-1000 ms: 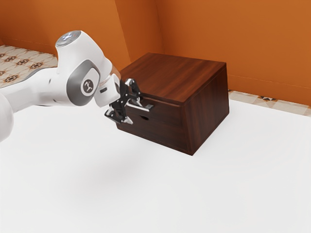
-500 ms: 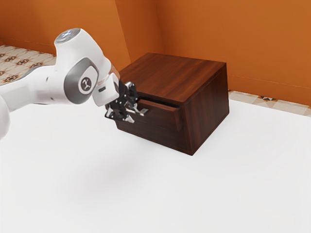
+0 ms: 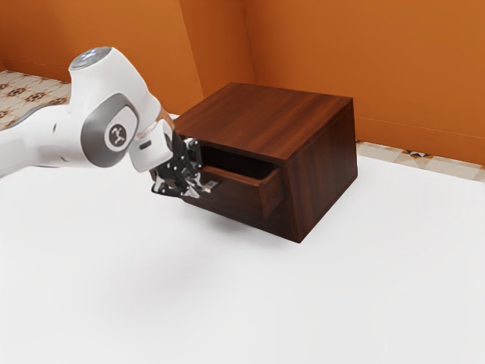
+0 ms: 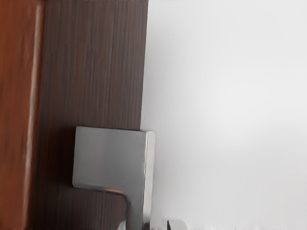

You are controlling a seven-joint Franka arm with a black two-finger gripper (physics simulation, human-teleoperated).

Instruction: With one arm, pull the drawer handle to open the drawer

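At cabinet (image 3: 311, 155) front, pincer (image 3: 197, 182) clamped on drawer handle (image 4: 112, 163); drawer (image 3: 236, 197) partly pulled out.

Plain orange walls (image 3: 394, 53) stand behind, with a squared corner (image 3: 216, 45) jutting forward. At their foot lies a floor (image 3: 34, 95) of cream tiles with brown patterns, seen at the exterior view's left and right. The white counter (image 3: 341, 303) is evenly lit and carries a faint soft shadow (image 3: 163, 277).
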